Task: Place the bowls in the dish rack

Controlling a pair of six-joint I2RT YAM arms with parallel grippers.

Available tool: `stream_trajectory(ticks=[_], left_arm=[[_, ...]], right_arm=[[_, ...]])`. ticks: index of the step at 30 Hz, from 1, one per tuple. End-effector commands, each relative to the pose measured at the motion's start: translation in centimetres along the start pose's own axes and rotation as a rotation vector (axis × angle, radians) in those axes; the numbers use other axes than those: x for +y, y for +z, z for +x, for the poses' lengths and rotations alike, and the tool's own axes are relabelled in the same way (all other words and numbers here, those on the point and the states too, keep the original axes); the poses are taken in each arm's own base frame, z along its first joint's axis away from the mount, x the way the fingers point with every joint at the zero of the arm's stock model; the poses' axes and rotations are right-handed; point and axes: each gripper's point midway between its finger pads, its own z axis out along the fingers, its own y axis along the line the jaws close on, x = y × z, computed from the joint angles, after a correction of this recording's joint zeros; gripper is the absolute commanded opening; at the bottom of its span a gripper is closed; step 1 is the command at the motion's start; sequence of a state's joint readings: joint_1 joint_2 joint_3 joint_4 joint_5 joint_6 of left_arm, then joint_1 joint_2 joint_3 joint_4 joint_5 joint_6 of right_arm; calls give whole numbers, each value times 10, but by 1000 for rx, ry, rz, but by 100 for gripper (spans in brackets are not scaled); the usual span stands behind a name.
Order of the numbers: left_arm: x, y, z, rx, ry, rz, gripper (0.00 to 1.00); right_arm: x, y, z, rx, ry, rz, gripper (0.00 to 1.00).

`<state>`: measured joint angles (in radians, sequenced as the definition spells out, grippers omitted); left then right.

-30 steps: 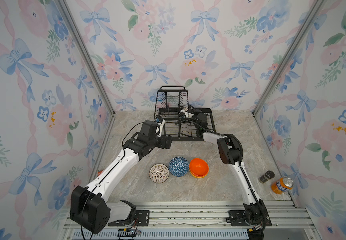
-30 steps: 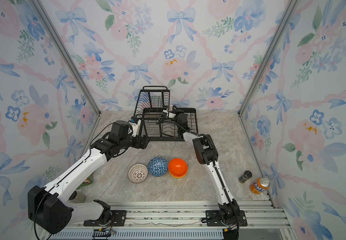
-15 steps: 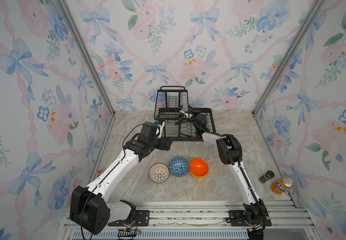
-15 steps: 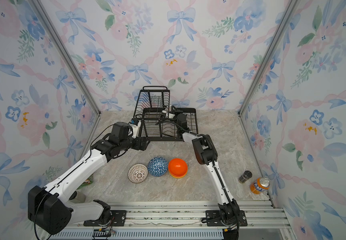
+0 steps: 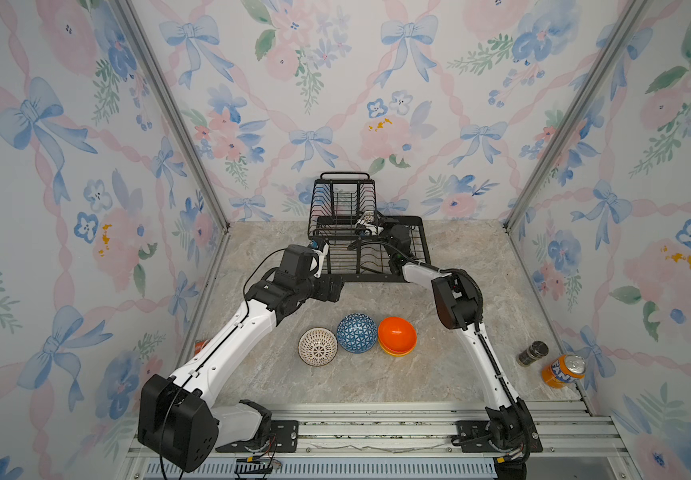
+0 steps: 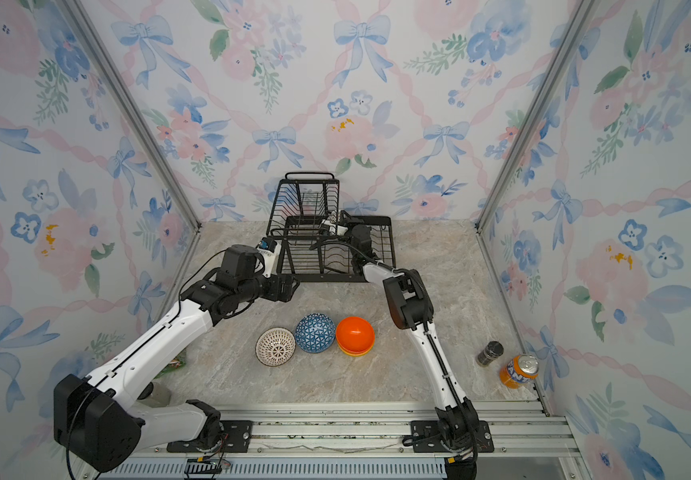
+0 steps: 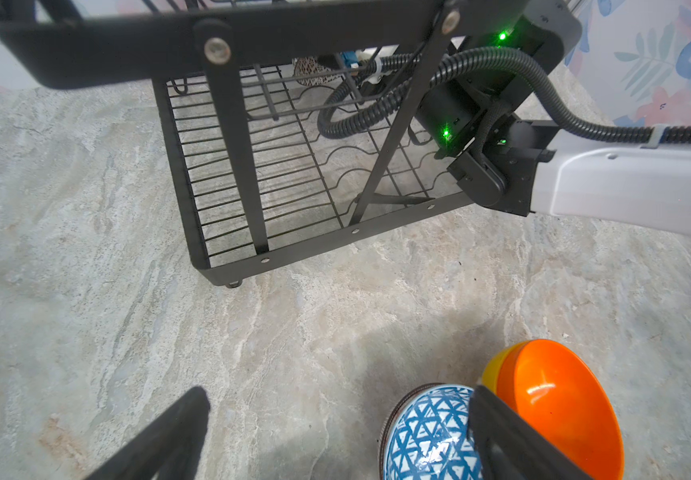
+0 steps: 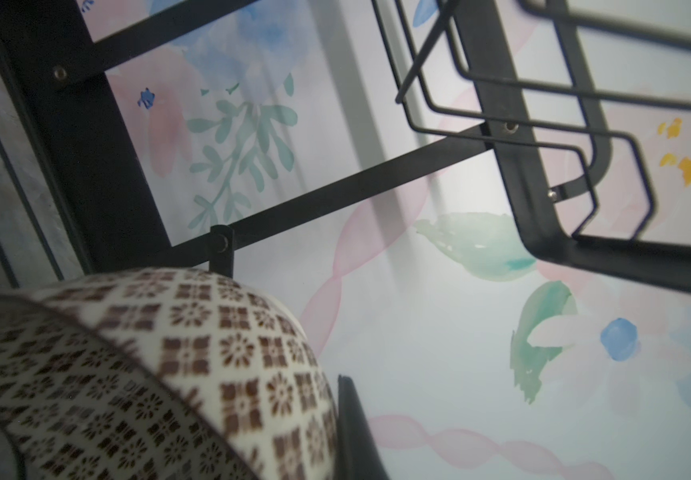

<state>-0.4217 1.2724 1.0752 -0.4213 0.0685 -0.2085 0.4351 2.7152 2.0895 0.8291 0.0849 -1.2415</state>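
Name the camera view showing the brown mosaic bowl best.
Right wrist view: the brown mosaic bowl fills the foreground, pattern clear. The left wrist view shows a sliver behind dish rack wires; both top views, only a speck.

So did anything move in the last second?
Nothing visibly changed. The right claw stays shut on the mosaic bowl in the rack, the left claw stays open, and the lattice bowl, blue bowl and orange bowl lie where they were.

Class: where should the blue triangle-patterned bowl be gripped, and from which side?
Probably from above, pinching the blue bowl at its near and far edges: the lattice bowl and orange bowl crowd its other two sides.
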Motion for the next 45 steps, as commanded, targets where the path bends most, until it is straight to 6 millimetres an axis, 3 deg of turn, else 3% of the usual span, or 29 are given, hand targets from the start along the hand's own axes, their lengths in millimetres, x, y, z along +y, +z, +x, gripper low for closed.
stream_trajectory(ticks=[1, 17, 26, 29, 31, 38, 45], left_arm=[[0, -1, 7, 17, 12, 11, 98], [-3, 7, 11, 42, 10, 32, 98], [-4, 11, 14, 56, 13, 38, 98], [-3, 12, 16, 61, 16, 35, 98], [-2, 12, 17, 62, 16, 31, 98], [-2, 14, 18, 67, 17, 31, 98], [-4, 13, 20, 66, 13, 41, 98]], right_arm=[[22, 2, -7, 8, 9, -36, 0], [-12, 3, -3, 31, 73, 139, 0], [28, 3, -4, 0, 23, -25, 0], [42, 0, -3, -10, 9, -68, 6], [47, -2, -3, -9, 8, -76, 0], [47, -10, -3, -20, -12, -75, 0], [34, -21, -9, -33, -7, -47, 0]])
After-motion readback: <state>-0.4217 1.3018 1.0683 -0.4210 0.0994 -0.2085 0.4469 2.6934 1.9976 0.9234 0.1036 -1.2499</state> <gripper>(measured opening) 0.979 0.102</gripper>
